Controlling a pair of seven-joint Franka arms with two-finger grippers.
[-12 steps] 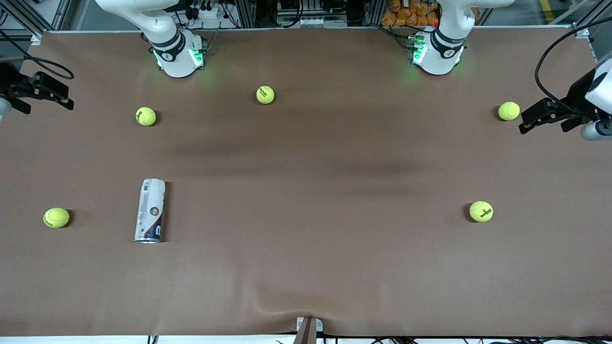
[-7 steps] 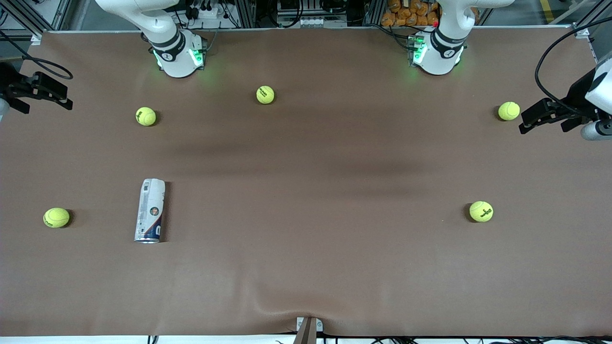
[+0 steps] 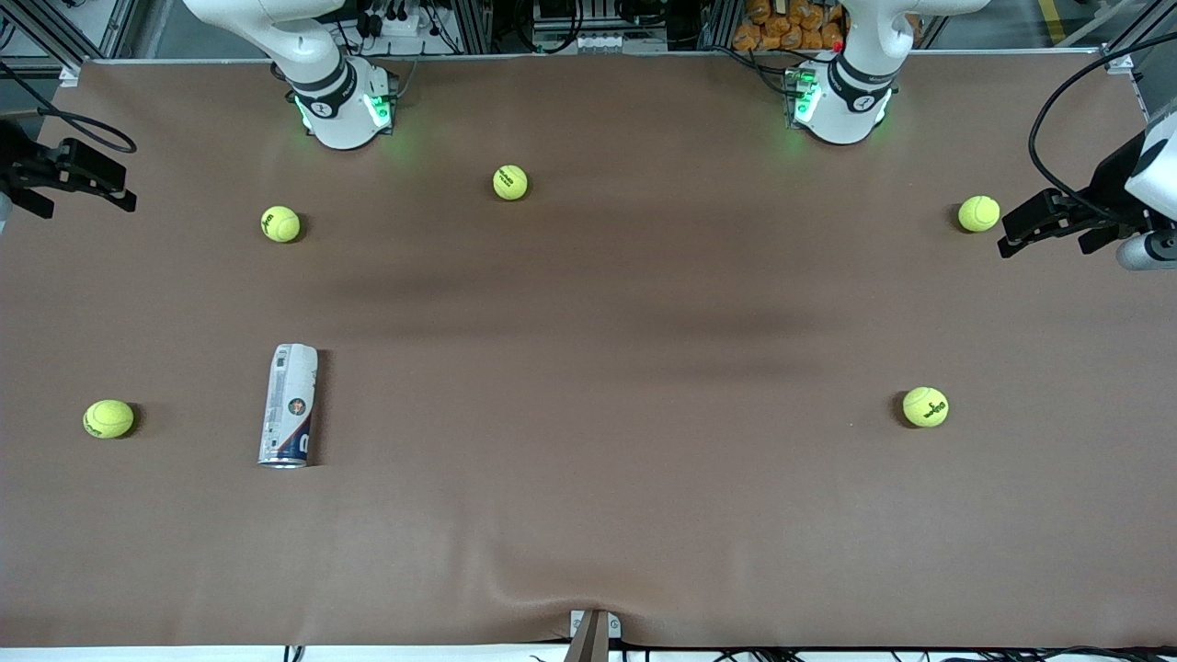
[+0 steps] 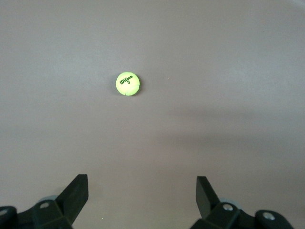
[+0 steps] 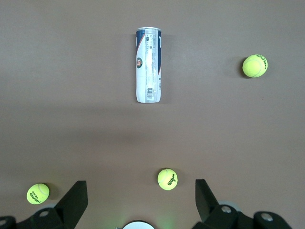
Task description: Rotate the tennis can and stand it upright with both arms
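Slim white-silver tennis can with navy band and metallic rim: lying on its side on the brown table cover, toward the right arm's end, rim end nearer the front camera. One yellow-green tennis ball beside the can, apart from it; a second ball farther from the camera than the can. Right black two-finger gripper: aloft over the table edge at the can's end, fingers spread, empty. Left black gripper: aloft well apart from the can, fingers spread, empty.
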